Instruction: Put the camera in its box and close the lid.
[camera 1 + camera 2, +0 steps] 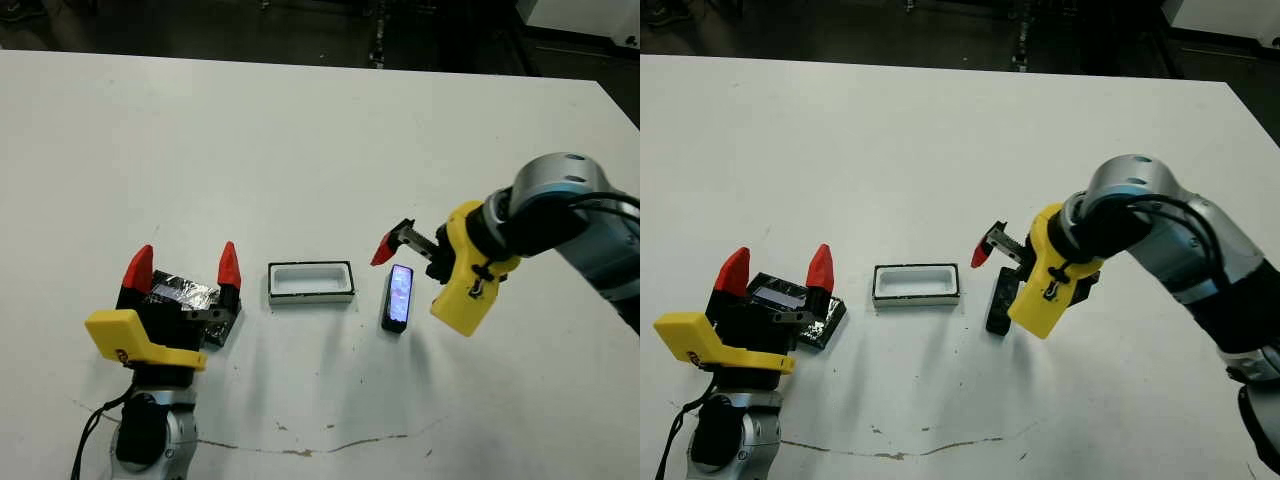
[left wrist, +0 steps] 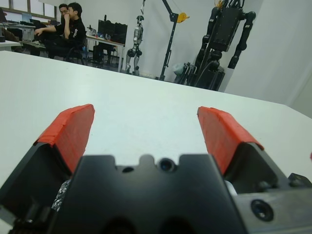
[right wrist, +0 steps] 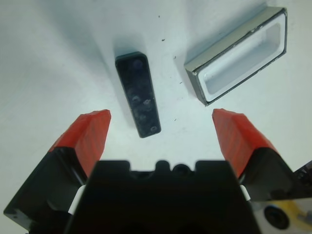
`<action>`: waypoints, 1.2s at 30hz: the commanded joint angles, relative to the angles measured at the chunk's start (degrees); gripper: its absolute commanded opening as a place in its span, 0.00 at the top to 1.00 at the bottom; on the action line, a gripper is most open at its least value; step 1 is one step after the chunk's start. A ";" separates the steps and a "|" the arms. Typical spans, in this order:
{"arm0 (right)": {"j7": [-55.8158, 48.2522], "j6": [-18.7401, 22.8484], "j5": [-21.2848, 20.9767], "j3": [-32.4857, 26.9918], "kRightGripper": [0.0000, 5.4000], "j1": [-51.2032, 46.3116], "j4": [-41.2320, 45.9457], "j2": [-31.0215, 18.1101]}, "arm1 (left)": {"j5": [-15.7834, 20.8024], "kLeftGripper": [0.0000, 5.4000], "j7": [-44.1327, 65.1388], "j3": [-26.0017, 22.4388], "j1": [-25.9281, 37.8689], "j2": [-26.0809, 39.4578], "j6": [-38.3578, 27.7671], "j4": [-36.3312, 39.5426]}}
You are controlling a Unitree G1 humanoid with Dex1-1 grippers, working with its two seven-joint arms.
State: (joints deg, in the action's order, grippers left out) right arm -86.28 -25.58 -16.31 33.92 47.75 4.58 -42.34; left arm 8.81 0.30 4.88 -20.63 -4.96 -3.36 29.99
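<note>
Nothing is done yet, we judge. The table (image 1: 300,150) bears the empty box (image 1: 311,283). Our left gripper (image 1: 184,264), fingers apart, hovers over the lid (image 1: 180,293); our right gripper (image 3: 161,127), spread wide, straddles the camera (image 1: 399,297) just beside the box.

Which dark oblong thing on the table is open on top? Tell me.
The box, in the middle: it shows a white hollow. The camera and the lid are solid slabs.

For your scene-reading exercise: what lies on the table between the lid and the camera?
The open box lies between the lid and the camera, in the left eye view.
</note>
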 commanded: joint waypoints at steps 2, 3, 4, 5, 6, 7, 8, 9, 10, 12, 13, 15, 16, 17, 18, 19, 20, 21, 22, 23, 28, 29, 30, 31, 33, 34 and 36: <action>-1.06 0.72 -1.66 1.67 0.08 1.95 -1.16 1.56 | -0.27 0.00 -0.61 0.52 -1.17 -0.58 -0.40 -0.45; -1.31 0.99 -2.11 2.00 0.10 2.24 -1.24 1.84 | -0.39 0.00 -0.74 0.62 -1.24 -0.58 -0.29 -0.36; -1.54 1.20 -2.37 2.23 0.13 2.54 -1.36 2.12 | -0.55 0.00 -0.87 0.79 -1.35 -0.59 -0.32 -0.32; -1.74 1.16 -2.53 2.44 0.16 2.86 -1.62 2.41 | -0.74 0.00 -1.01 0.97 -1.47 -0.58 -0.44 -0.30; -1.92 0.86 -2.70 2.69 0.19 3.31 -2.11 2.72 | -0.88 0.00 -1.17 1.11 -1.54 -0.65 -0.69 -0.36; -2.05 0.56 -2.74 2.87 0.23 3.69 -2.74 2.97 | -0.86 0.00 -1.27 1.28 -1.62 -0.75 -0.78 -0.34; -2.23 0.19 -2.78 3.11 0.25 4.06 -3.39 3.15 | -0.90 0.00 -1.39 1.45 -1.69 -0.83 -0.79 -0.29; -2.27 -0.30 -2.64 3.22 0.29 4.35 -4.08 3.26 | -0.99 0.00 -1.59 1.64 -1.79 -0.91 -0.60 -0.14; -2.64 -0.29 -2.49 3.40 0.31 4.73 -4.66 3.41 | -1.46 0.00 -1.87 1.83 -1.90 -0.92 -0.55 -0.04; -3.41 -0.16 -2.26 3.75 0.38 5.40 -5.51 3.60 | -2.00 0.00 -2.38 2.21 -2.08 -1.10 -0.48 0.11; -3.76 -0.07 -2.18 3.93 0.41 5.66 -5.88 3.71 | -2.27 0.00 -2.61 2.41 -2.20 -1.18 -0.55 0.19; -3.60 -0.52 -2.23 3.94 0.46 5.49 -6.41 3.66 | -2.35 0.00 -2.84 2.67 -2.41 -1.26 -0.76 0.28; -3.49 -0.88 -2.13 3.88 0.49 5.33 -6.60 3.55 | -2.18 0.00 -2.84 2.74 -2.52 -1.32 -1.02 0.22; -3.54 -1.00 -1.82 3.80 0.53 5.17 -6.80 3.48 | -2.12 0.00 -2.85 2.78 -2.64 -1.34 -1.22 0.20; -3.71 -1.12 -1.53 3.81 0.55 5.10 -7.15 3.46 | -2.12 0.00 -2.86 2.82 -2.77 -1.30 -1.29 0.25; -4.02 -1.15 -1.26 3.86 0.59 5.12 -7.48 3.40 | -2.06 0.00 -2.89 2.84 -2.86 -1.33 -1.36 0.29; -3.91 -1.46 -1.08 3.72 0.62 4.93 -7.64 3.19 | -1.80 0.00 -2.82 2.84 -2.92 -1.37 -1.51 0.26; -3.60 -1.72 -1.00 3.43 0.64 4.61 -7.63 2.87 | -1.37 0.00 -2.68 2.86 -2.98 -1.42 -1.54 0.28; -3.37 -1.88 -0.93 3.20 0.68 4.33 -7.64 2.58 | -1.08 0.00 -2.59 2.87 -3.05 -1.44 -1.61 0.29; -3.24 -2.06 -0.89 3.03 0.71 4.14 -7.65 2.32 | -0.93 0.00 -2.60 2.93 -3.13 -1.49 -1.72 0.28; -2.99 -3.11 -1.20 2.98 0.74 4.27 -7.76 1.65 | -1.40 0.00 -2.91 3.14 -3.24 -1.51 -2.16 -0.01; -3.14 -3.12 -1.10 3.07 0.75 4.53 -7.98 1.75 | -1.51 0.00 -2.96 3.19 -3.25 -1.55 -2.22 -0.05; -3.34 -3.16 -0.97 3.16 0.75 4.77 -8.20 1.80 | -1.59 0.00 -3.02 3.28 -3.26 -1.63 -2.27 -0.11; -3.72 -3.55 -0.98 3.43 0.74 5.22 -8.44 1.88 | -1.58 0.00 -3.09 3.39 -3.28 -1.76 -2.23 -0.11; -4.46 -4.11 -0.85 3.88 0.70 5.90 -8.88 2.15 | -1.37 0.00 -3.13 3.52 -3.32 -2.01 -2.23 -0.12; -4.75 -4.55 -0.75 4.03 0.68 6.20 -9.20 2.29 | -1.15 0.00 -3.04 3.62 -3.37 -2.11 -2.07 -0.04; -5.08 -5.28 -0.99 4.39 0.61 6.63 -9.71 2.63 | -1.17 0.00 -2.96 3.77 -3.44 -2.16 -2.00 0.00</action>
State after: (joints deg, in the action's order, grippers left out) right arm -90.62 -29.99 -17.49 37.74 53.29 -4.55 -39.83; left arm 7.73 -2.39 8.32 -23.22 -6.88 -5.50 30.03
